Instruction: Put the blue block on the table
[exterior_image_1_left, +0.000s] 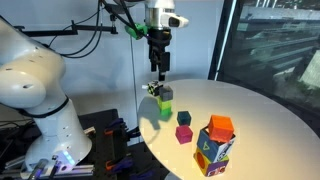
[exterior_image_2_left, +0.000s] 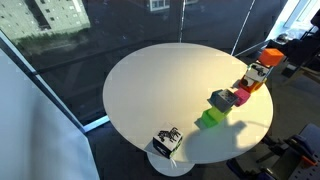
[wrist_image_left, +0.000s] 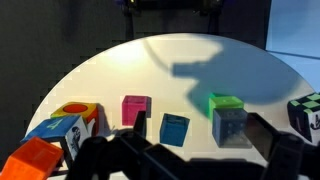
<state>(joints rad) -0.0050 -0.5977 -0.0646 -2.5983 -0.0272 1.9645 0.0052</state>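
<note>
The round white desk (exterior_image_2_left: 150, 90) carries a loose row of blocks along one side. At one end stand two big stacked multicoloured cubes (exterior_image_1_left: 215, 152) with an orange block (exterior_image_1_left: 221, 126) on top; next comes the magenta cube (exterior_image_1_left: 184, 134), then the blue block (exterior_image_1_left: 185, 118), then the green and grey stack (exterior_image_1_left: 165, 102), and near the rim a black-and-white patterned cube (exterior_image_2_left: 166, 141).

In the wrist view the blue block (wrist_image_left: 174, 128) sits directly on the desk, just beside the magenta cube (wrist_image_left: 135, 110) and a little nearer the camera, with the green block (wrist_image_left: 227, 118) further off on its other side. It is a plain cube, so it offers no long axis to line up with.

The tool (exterior_image_1_left: 160, 70) hangs above the green end of the row, clear of everything. It seems to hold nothing; its jaws stand wide open.

From the tool, the blue block lies down and along the row toward the multicoloured cubes, past the green stack. Since it already rests on the desk, I judge little remains.
</note>
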